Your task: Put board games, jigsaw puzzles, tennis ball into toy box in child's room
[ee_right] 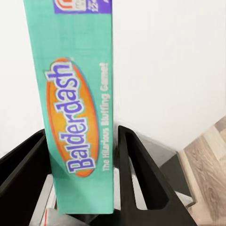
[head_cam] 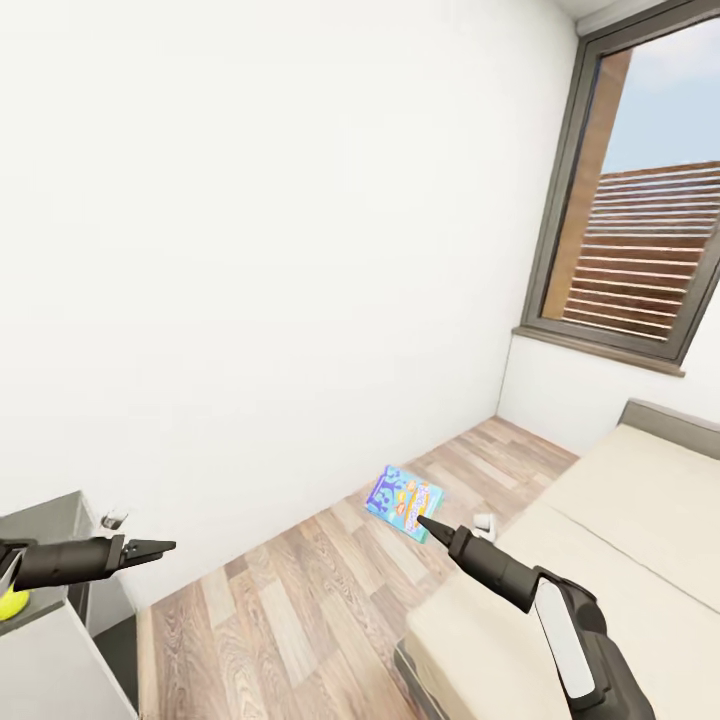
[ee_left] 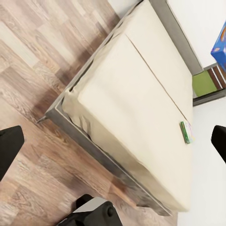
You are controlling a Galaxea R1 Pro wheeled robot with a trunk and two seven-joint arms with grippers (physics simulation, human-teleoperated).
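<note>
While the right hand [ee_right: 82, 188] clamps a teal board game [ee_right: 75, 108] by its edge for carrying to the toy box, the left hand [head_cam: 150, 548] hangs empty, fingers apart, beside the tabletop [head_cam: 50, 520].

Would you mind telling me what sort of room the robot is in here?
Most likely a bedroom: a low bed with a cream mattress, wood plank floor, a grey-framed window, and a colourful board game gripped by the right gripper.
</note>
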